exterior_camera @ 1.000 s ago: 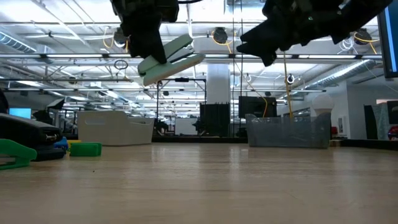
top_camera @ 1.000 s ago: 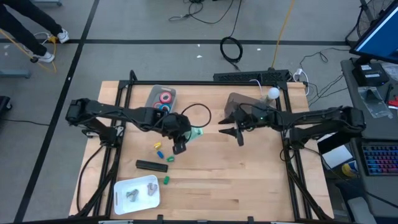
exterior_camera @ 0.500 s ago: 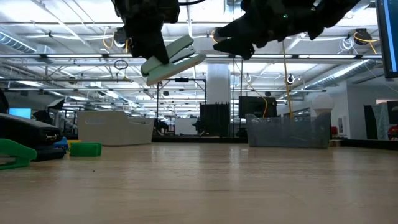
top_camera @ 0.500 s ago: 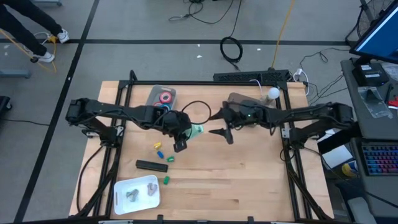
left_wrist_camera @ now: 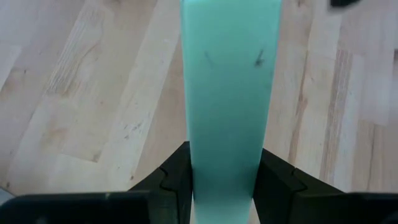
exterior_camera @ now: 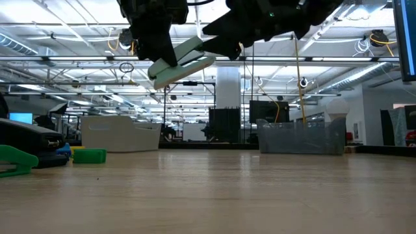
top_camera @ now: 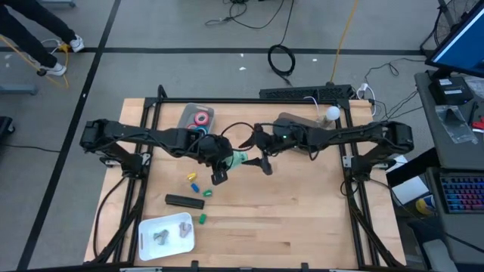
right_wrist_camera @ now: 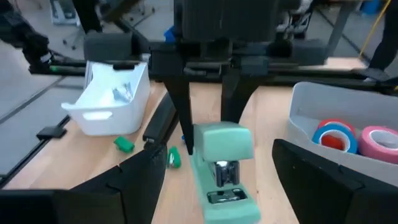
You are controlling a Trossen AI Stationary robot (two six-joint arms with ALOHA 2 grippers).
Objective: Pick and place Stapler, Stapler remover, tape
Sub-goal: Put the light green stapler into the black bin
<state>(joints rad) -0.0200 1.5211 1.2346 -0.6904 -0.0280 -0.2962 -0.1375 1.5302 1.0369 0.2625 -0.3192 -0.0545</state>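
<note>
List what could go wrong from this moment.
1. Handover slip: the left gripper holds the mint green stapler in the air by one end; the open right gripper could knock it loose.
2. Arm collision: both grippers sit close together above the table.

Both arms were dark, near-black, built of slim straight links joined by thicker rounded joints. The left arm [top_camera: 144, 137] rose from a blocky black base; a thin black cable looped in an arc above its wrist. The right arm [top_camera: 355, 136] matched it in colour and build, with a small green light glowing on its wrist housing. From the low view, both wrists showed as bulky black silhouettes with angular edges. The left gripper [left_wrist_camera: 224, 186] had two matte black fingers [left_wrist_camera: 277, 180] with stepped, notched inner edges. The right gripper [right_wrist_camera: 217, 180] showed broad black fingers [right_wrist_camera: 134, 186] with smooth, slanted outlines.
</note>
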